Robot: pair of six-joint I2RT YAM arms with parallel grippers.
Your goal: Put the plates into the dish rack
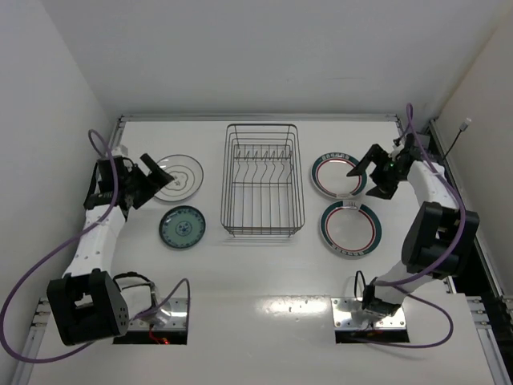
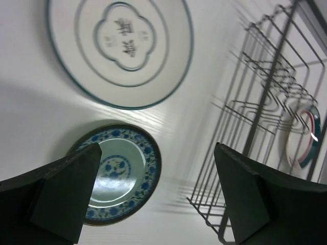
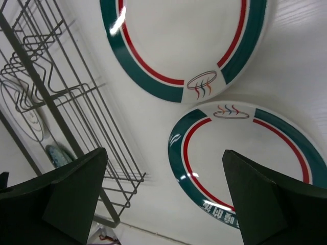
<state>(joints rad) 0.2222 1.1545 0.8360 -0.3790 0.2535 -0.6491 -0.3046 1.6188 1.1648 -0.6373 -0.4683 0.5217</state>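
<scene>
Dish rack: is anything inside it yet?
The rack holds only its own prongs; the table shows through it. All four plates lie outside, two on each side. Nothing is hidden, since you can see right through it.

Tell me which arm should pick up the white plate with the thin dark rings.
Left. The left gripper is open and hovers at the ringed plate's edge, left of the dish rack. The right gripper is over a green-and-red plate across the rack.

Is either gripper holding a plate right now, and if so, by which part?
Nothing is held. The left gripper and the right gripper are both open and empty.
</scene>
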